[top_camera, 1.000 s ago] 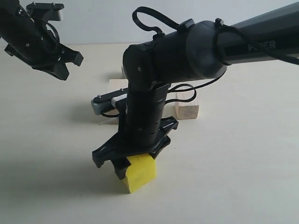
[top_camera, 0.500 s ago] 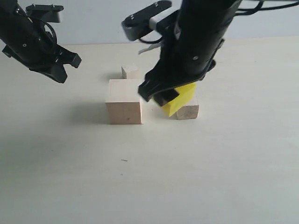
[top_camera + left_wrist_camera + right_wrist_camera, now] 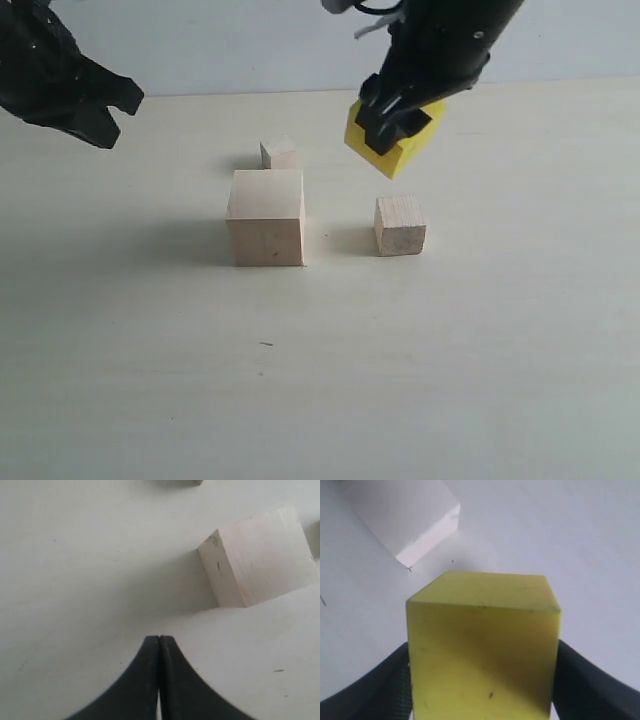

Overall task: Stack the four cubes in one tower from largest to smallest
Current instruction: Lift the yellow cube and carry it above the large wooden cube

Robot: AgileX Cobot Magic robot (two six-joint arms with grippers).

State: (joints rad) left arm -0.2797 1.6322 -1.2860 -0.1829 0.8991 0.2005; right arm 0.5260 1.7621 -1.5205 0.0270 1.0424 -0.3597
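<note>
Yellow, and tilted on one corner, the second cube [image 3: 415, 145] hung above the table [image 3: 450, 380], clamped between the wide-set fingers of the right gripper [image 3: 392, 125]. One dark finger crossed its front face and hid part of it, and the arm above was cut off by the frame's top edge. In the right wrist view the cube [image 3: 482, 650] filled the space between the jaws. A pale block at that view's corner was cropped, so which cube it was could not be told.

The largest pale cube [image 3: 266, 217] stood on the table with bare surface in front of it. The smallest cube [image 3: 279, 152] sat just behind it. The small pale cube [image 3: 400, 226] stood apart to the right, under the yellow one.

The left gripper [image 3: 95, 110] hovered well off to the left, half out of frame, its fingers pressed together on nothing.
</note>
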